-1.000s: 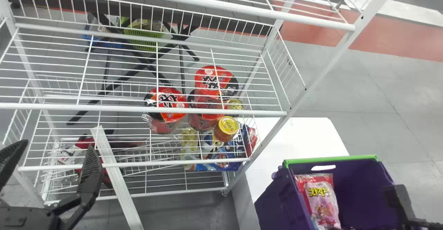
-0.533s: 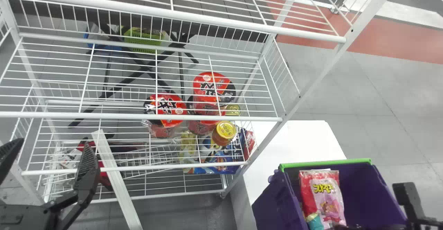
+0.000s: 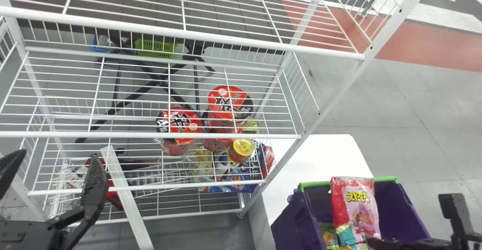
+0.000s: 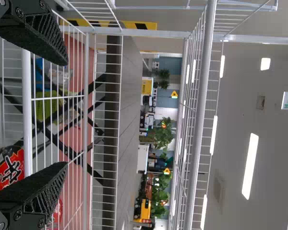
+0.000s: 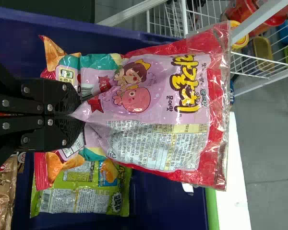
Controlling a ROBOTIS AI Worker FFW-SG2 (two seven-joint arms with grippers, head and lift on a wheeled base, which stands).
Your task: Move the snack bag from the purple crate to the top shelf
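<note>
Pinched the snack bag [image 3: 361, 205] near its lower end with the right gripper [image 3: 371, 240], low on the right side of the head view. Held it over the mouth of the purple crate [image 3: 292, 229], printed front toward the head camera, upper end overlapping the green rim [image 3: 310, 185] in that view. In the right wrist view, had the right gripper [image 5: 80, 109] pressed together on a gathered fold of the wrapper, with the rest of the snack bag spreading out broad and creased beyond the fingertips. Had a green packet [image 5: 79, 201] and a gold-brown packet [image 5: 4, 191] lying inside the purple crate, below the held snack bag. Saw the crate next to a white worktop [image 3: 312, 157], to the right of the white wire rack [image 3: 188, 136].

Held the left gripper [image 3: 57, 157] at the rack's lower left in the head view. In the left wrist view, had the left gripper [image 4: 66, 112] spread wide, with rack wires in sight past the gap.

Through the wires, saw red-and-black packages [image 3: 229, 101], a yellow-lidded jar [image 3: 241, 150] just in front of them and a blue bag [image 3: 243, 175] lower down. Behind the rack, saw a green basket [image 3: 153, 49] and crossed black legs [image 3: 162, 77].
</note>
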